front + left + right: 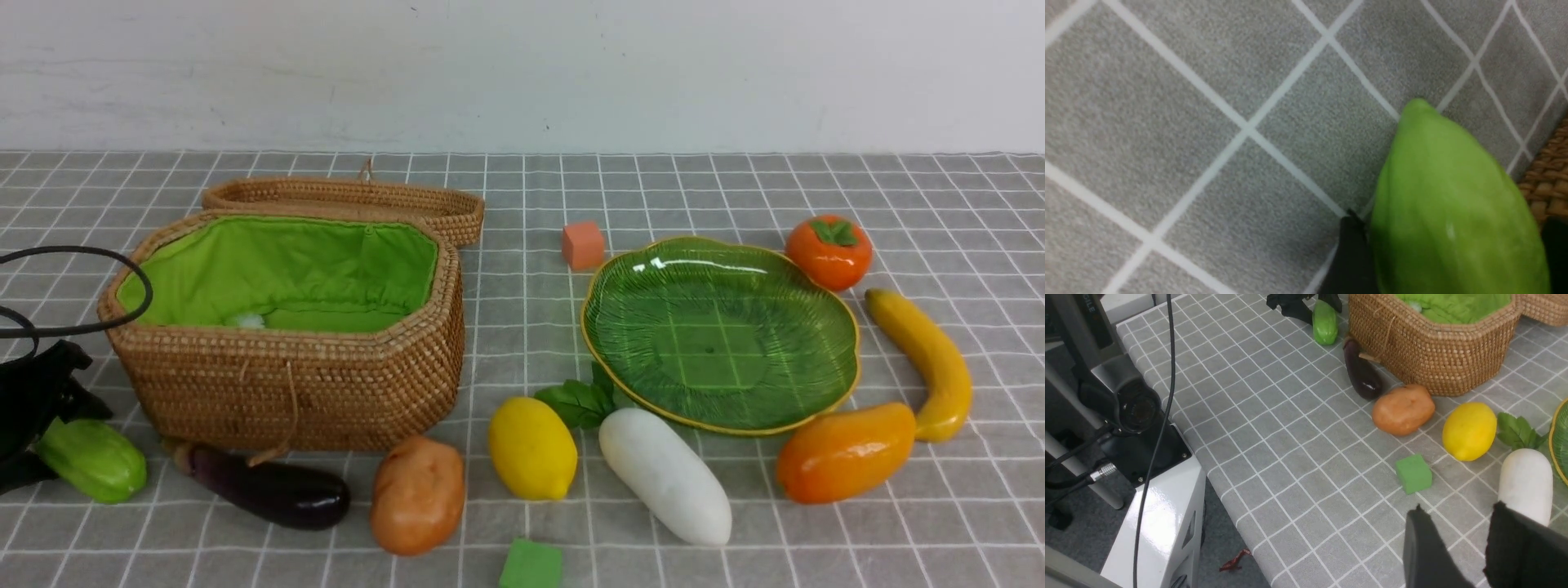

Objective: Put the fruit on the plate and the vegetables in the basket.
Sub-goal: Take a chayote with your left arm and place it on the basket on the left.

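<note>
My left gripper [57, 445] is closing on the light green gourd [91, 459], which lies on the cloth left of the basket [310, 384]; black fingers [1351, 253] are at both its sides. Eggplant [269, 488], potato [418, 494], white radish [665, 475] and leaf sprig [581, 402] lie on the cloth in front. The green plate [718, 327] holds nothing. Around it lie the lemon [532, 447], mango [845, 452], banana [927, 359] and persimmon [828, 250]. My right gripper [1457, 514] hangs open over the cloth near the radish [1525, 477], holding nothing.
The wicker lid [351, 204] leans behind the basket. An orange cube [583, 245] sits behind the plate and a green cube [531, 565] lies at the front edge. The robot base [1155, 506] stands beside the table edge.
</note>
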